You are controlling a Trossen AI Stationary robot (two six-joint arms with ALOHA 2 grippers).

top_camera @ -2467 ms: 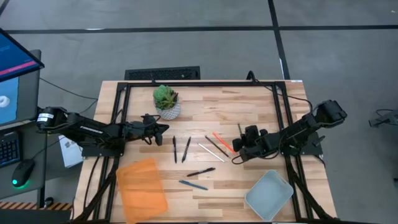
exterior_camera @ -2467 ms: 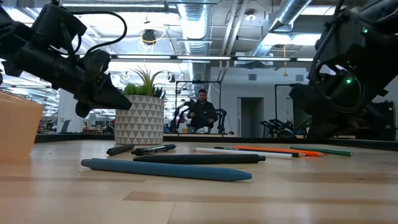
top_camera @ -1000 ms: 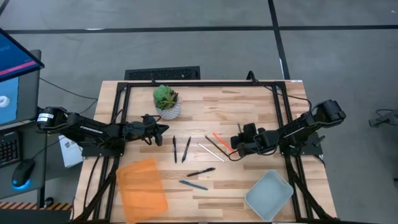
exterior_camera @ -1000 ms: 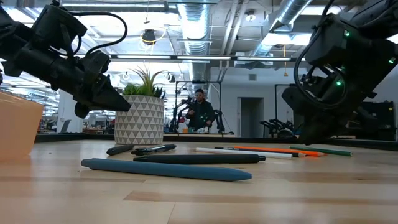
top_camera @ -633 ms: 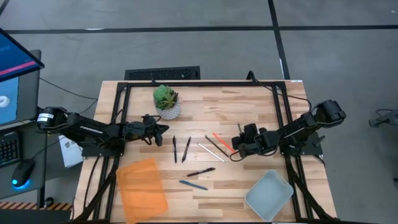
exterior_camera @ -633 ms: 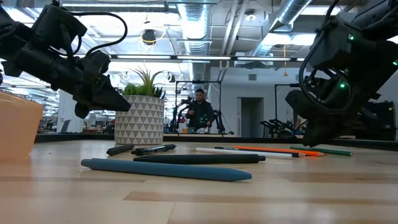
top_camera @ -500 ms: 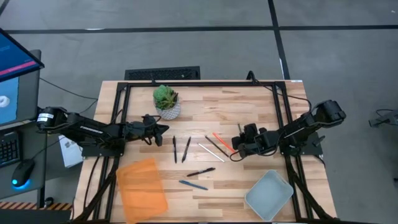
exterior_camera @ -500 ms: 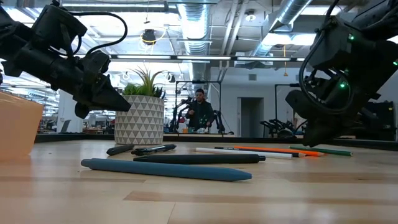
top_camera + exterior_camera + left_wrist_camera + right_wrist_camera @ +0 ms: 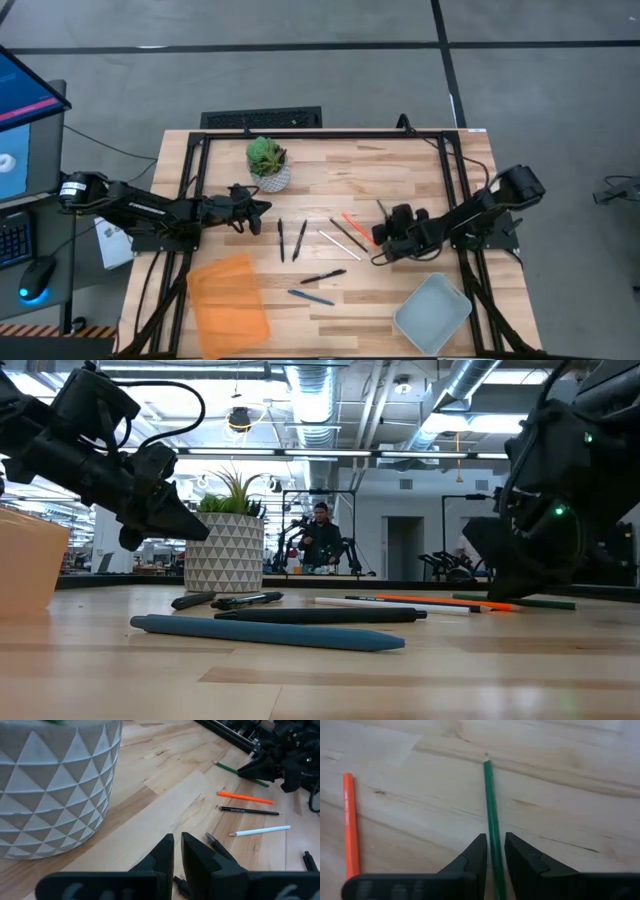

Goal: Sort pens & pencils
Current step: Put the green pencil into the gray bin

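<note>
The green pencil (image 9: 492, 815) disappears between the right gripper's (image 9: 493, 851) fingers, its near end hidden. From above, the arm covers most of it. The potted plant (image 9: 55, 780) is cut off by the frame.

I am looking straight down on the whole table (image 9: 400, 170) from overhead, skimming level across it from the low camera toward the room behind, and riding close behind each wrist's fingers, all four views sharing the green pencil (image 9: 492, 815).
</note>
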